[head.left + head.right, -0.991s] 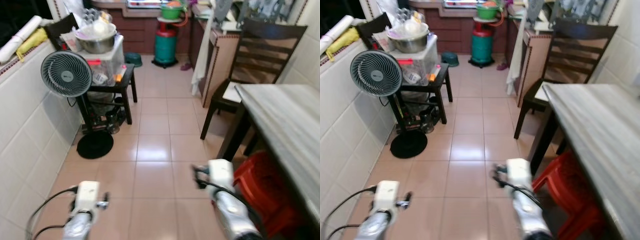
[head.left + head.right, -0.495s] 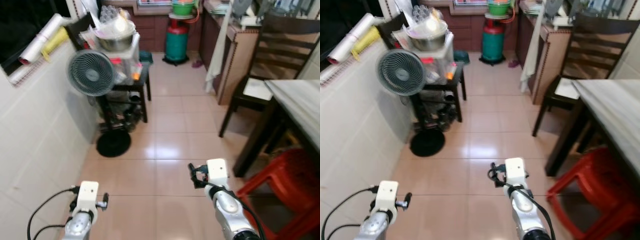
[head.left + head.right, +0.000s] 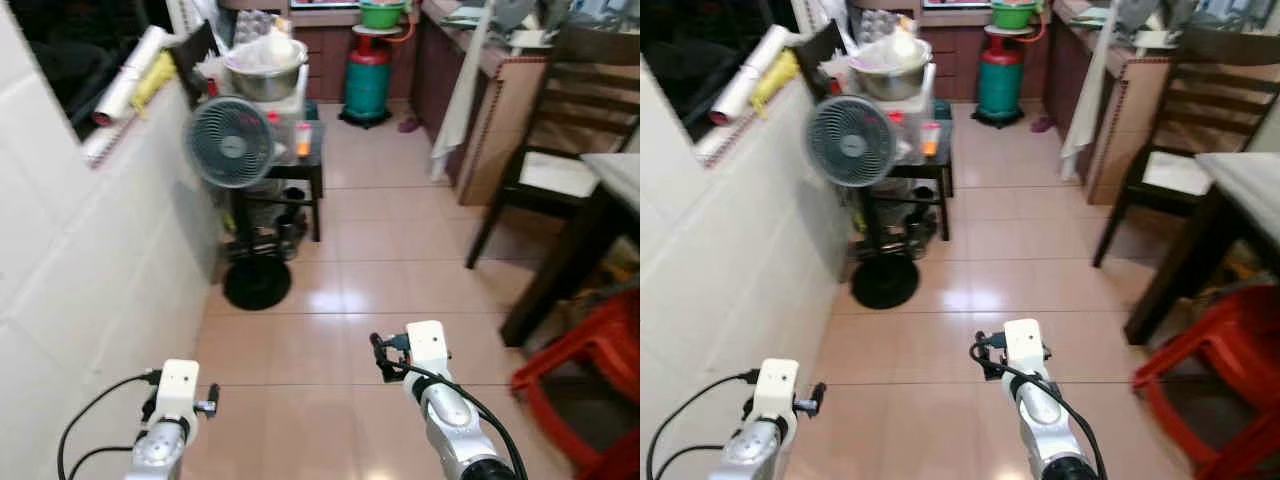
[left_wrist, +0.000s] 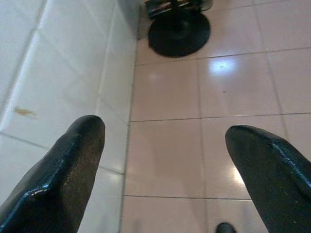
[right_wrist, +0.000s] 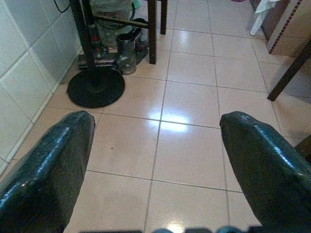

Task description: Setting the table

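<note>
Tiled floor (image 3: pixel 340 300) runs ahead between a white tiled wall (image 3: pixel 80 280) and the dining furniture, and one standing fan (image 3: pixel 229 142) serves as the landmark. The fan stands upright on its round black base (image 3: pixel 257 288), its grille facing back toward the camera. Just behind the fan, a small dark side table (image 3: pixel 285 175) carries a clear storage box (image 3: pixel 915 115) topped by one metal bowl (image 3: pixel 266 78). Beyond the fan, at the far end of the floor, one green gas cylinder (image 3: pixel 366 85) stands upright with a green basin (image 3: pixel 379 14) above it.

Well to the right of the fan, the dining table (image 3: pixel 1248 185) shows only as a pale corner at the frame edge; its long axis cannot be told from this sliver. One dark wooden chair (image 3: pixel 565 130) stands just past it, its slatted back upright and its seat turned toward the table. One red plastic stool (image 3: pixel 1220 370) sits under the table's near edge.

Nearer the camera than the fan, two arms hang low over the tiles. The left gripper (image 4: pixel 165 160) has its two black fingers (image 4: pixel 68 170) spread wide apart with nothing between them, next to the wall. The right gripper (image 5: pixel 155 160) is likewise spread and empty, its fingers (image 5: pixel 262 165) framing bare floor tiles.
</note>
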Tool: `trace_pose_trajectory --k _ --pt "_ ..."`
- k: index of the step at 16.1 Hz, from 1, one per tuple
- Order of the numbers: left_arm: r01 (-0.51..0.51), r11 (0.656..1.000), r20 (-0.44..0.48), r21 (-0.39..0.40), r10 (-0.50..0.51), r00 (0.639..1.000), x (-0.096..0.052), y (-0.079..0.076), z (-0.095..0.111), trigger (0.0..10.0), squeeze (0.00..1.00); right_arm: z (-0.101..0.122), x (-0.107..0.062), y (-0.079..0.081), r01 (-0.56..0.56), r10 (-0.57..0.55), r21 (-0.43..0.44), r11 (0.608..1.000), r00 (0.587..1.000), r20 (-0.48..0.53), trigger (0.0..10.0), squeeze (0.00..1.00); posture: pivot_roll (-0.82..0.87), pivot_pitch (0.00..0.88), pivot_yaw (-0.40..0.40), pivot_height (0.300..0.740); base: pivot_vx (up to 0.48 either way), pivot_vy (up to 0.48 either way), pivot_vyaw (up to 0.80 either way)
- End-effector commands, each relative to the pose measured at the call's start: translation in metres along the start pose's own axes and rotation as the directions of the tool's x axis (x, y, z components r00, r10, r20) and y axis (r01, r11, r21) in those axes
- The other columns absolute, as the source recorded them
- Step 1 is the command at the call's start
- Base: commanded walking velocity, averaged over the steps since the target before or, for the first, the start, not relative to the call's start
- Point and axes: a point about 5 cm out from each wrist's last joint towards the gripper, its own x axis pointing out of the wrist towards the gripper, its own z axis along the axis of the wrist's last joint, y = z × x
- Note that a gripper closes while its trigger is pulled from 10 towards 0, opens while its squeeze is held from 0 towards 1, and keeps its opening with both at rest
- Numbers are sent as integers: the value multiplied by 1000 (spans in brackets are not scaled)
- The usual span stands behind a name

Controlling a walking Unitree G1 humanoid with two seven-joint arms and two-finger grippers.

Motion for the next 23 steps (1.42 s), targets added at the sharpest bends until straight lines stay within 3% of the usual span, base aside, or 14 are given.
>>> trace_pose_trajectory --k 1,6,11,16,23 --pt "37 999 -43 -17 -37 998 0 -10 -5 10000 0 -9 -3 -10 26 -25 0 1000 998 -56 10000 0 -8 0 28 740 0 0 0" --pt "58 998 -202 -33 -64 977 -8 -17 -30 10000 0 -45 -16 -3 8 -9 -4 1000 964 -266 10000 0 -12 0 24 740 0 0 426" --pt "88 994 -243 -65 -101 965 -10 -23 -36 10000 0 -65 -27 -6 19 -14 10 1000 919 -395 10000 0 4 0 10 740 0 0 86" --pt "101 993 -265 -58 -113 958 -13 -25 -42 10000 0 -67 -28 -5 7 -8 -3 1000 910 -414 10000 0 15 0 -1 740 0 0 590" --pt "124 989 -310 -83 -144 940 -20 -23 -56 10000 0 -74 -33 -8 29 -23 7 1000 891 -454 10000 0 20 0 -6 740 0 0 0"
